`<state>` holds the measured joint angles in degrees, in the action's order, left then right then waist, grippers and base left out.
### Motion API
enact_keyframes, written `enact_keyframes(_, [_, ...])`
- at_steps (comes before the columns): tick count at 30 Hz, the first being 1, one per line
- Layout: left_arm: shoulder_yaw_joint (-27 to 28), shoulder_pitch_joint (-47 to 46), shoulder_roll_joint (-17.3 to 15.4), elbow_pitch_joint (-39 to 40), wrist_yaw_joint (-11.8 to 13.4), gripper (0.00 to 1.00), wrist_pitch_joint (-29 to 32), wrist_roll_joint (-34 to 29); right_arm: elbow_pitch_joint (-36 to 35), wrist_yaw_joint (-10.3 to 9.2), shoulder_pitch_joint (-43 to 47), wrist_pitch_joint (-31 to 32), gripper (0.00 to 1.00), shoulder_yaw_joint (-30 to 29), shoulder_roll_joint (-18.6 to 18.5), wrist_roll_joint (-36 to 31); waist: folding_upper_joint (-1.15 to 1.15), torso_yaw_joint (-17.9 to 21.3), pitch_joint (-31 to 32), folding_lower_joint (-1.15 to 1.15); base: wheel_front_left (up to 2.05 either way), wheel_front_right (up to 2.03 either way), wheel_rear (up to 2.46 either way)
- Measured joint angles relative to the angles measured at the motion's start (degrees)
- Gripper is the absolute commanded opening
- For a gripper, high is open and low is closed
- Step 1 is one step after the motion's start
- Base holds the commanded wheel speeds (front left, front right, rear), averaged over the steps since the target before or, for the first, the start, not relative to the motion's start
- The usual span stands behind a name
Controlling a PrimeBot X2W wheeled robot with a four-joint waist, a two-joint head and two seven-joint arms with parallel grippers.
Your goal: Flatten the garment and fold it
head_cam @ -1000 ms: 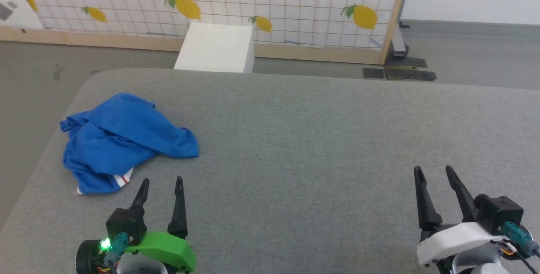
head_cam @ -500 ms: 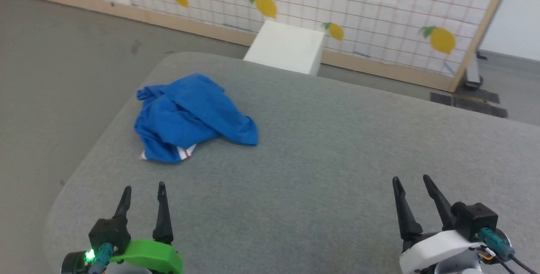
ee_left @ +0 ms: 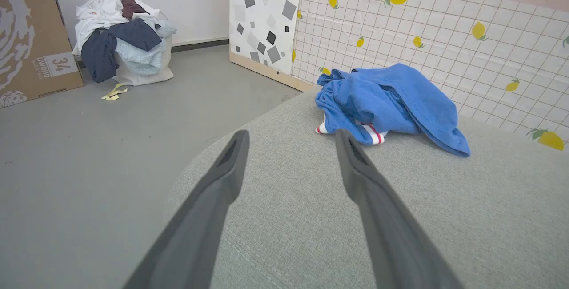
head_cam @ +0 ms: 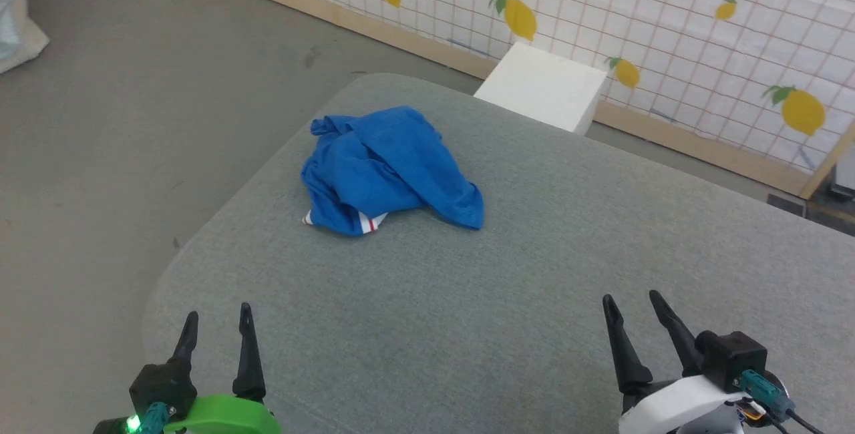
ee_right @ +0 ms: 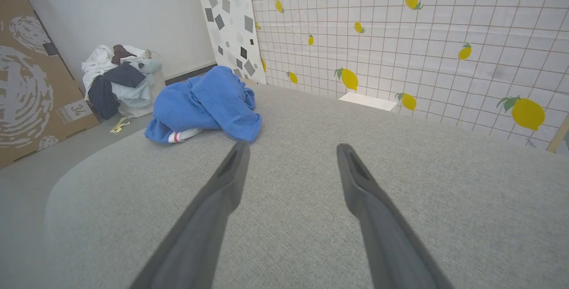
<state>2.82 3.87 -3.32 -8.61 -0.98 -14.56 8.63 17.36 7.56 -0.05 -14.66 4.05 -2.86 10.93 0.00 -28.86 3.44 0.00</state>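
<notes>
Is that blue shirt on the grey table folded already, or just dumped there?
Crumpled, not folded: the blue shirt lies in a bunched heap, a red-striped white edge poking out underneath.

The shirt (head_cam: 391,167) is soft blue cloth with no shine, and the table (head_cam: 467,327) is covered in grey woven cloth that looks a bit rough. The left gripper (head_cam: 219,310) has dull dark fingers (head_cam: 248,354) and a smooth green plastic shell (head_cam: 220,417), and the right gripper (head_cam: 630,295) has a smooth white one. The floor (head_cam: 120,107) is smooth dull grey, and the box (ee_left: 26,35) is brown cardboard.
</notes>
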Motion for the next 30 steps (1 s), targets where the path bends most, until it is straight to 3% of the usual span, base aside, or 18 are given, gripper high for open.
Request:
enact_keyframes(14, [0.0,0.3,0.0,-0.2,-0.1,1.00,0.0,0.3,1.2,0.00,0.0,0.0,1.00,0.3,0.0,0.3,0.00,-1.2,0.1,0.00,0.00,0.00,0.00])
enact_keyframes(20, [-0.3,-0.6,-0.5,-0.9,-1.5,1.00,-0.2,0.7,1.2,0.00,-0.1,0.0,1.00,0.2,0.0,0.3,0.00,-1.2,-0.4,0.00,0.00,0.00,0.00])
enact_keyframes(28, [-0.6,-11.1,-2.7,-3.2,-4.2,1.00,-0.2,3.4,1.0,0.00,-1.0,0.0,1.00,-0.4,0.0,-0.9,0.00,-1.0,-2.4,0.00,0.00,0.00,0.00])
enact_keyframes(30, [-1.3,-17.6,-4.3,-5.5,-5.4,1.00,-0.2,5.5,-0.1,0.00,-1.7,0.6,1.00,-1.6,0.0,-2.8,0.00,-0.3,-4.3,0.00,0.00,0.00,0.00])
